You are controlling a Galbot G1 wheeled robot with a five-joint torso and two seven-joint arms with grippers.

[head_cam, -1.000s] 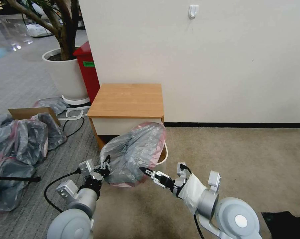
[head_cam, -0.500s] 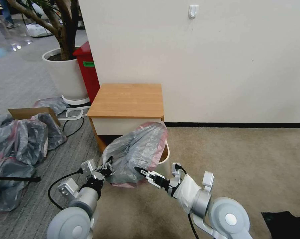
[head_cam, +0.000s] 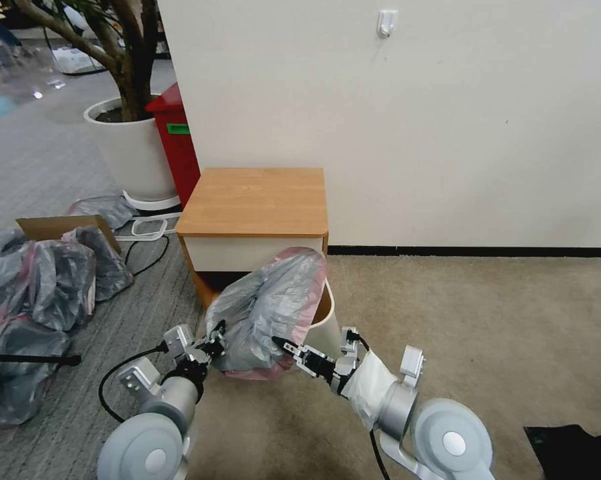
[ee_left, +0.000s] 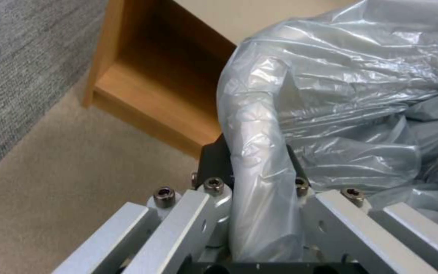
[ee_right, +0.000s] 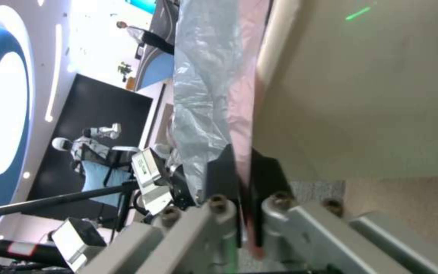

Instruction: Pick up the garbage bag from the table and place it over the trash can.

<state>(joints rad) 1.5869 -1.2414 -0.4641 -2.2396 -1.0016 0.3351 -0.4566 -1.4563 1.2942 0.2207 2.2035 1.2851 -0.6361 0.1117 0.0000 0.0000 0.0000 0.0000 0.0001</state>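
From my head camera, the garbage bag [head_cam: 270, 308] hung stretched between my two grippers, draped over the near-left side of the trash can [head_cam: 322, 328] and hiding most of it; just a strip of cream rim and wall showed at the right. The can stood on the carpet directly before the bench [head_cam: 255, 200], whose top was bare. My left gripper [head_cam: 214, 340] reached forward from low on the left, clenched on the bag's left edge. My right gripper [head_cam: 282, 345] stretched in from the right, forearm angled up and leftward, pinching the pink-red rim at the bag's lower edge.

At my left wrist, a thick twisted fold of the garbage bag [ee_left: 259, 160] ran between the dark fingers [ee_left: 214, 160] of my left gripper [ee_left: 253, 167], gripped tight; the plastic covered the inner pads. The bench's [ee_left: 143, 87] low shelf sat behind.

At my right wrist, my right gripper [ee_right: 244, 171] was clamped on a thin pink edge of the garbage bag [ee_right: 206, 76], against the trash can's [ee_right: 361, 91] beige wall.
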